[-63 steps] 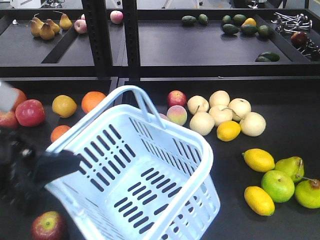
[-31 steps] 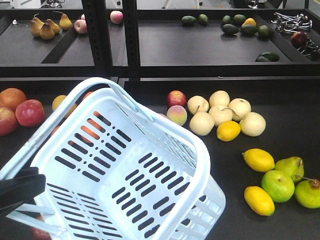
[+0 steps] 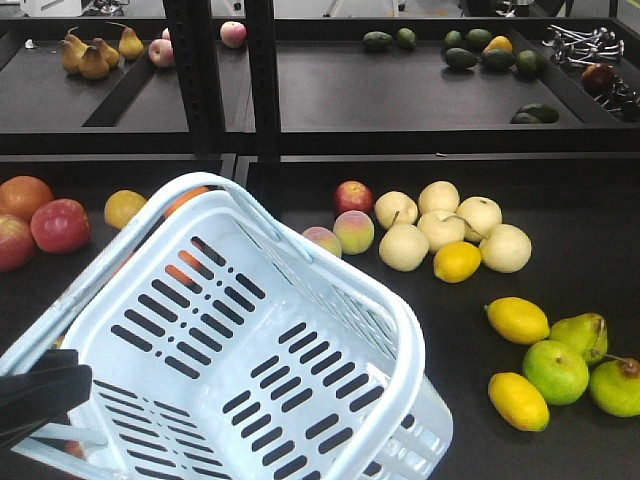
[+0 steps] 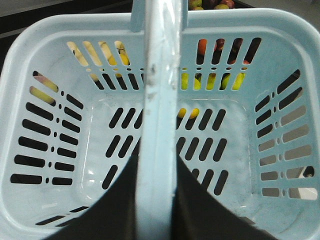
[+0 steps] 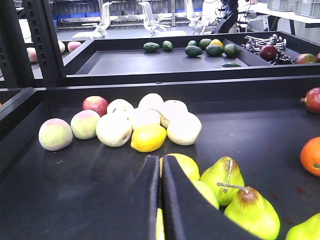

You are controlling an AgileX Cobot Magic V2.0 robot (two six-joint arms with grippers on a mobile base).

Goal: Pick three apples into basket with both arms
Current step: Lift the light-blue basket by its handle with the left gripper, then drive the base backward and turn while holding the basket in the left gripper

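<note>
Pinching the basket [image 3: 215, 330] handle [image 4: 161, 90], left gripper [image 4: 159, 167], tilted basket half-hiding an orange [image 3: 188, 196], right gripper [image 5: 160, 160] seemingly pressed together beside pears [image 5: 250, 212]

Lower shelf, front view: one pale blue basket [image 3: 230, 310]; six pale round pears [image 3: 396, 208] [image 3: 439, 196] [image 3: 480, 215] [image 3: 404, 246] [image 3: 506, 248]; three lemons [image 3: 457, 261] [image 3: 517, 320] [image 3: 518, 400]; two green pears [image 3: 582, 335] [image 3: 616, 387]; one green apple [image 3: 555, 371]; two blush peaches [image 3: 353, 230] [image 3: 322, 240]; one small red apple [image 3: 352, 196]; at the far left, two dark red apples [image 3: 60, 225] [image 3: 10, 243]; two oranges [image 3: 25, 195] [image 3: 124, 208] clear of the basket; upper shelf, three brown pears [image 3: 70, 55] [image 3: 93, 62] [image 3: 130, 42].
</note>
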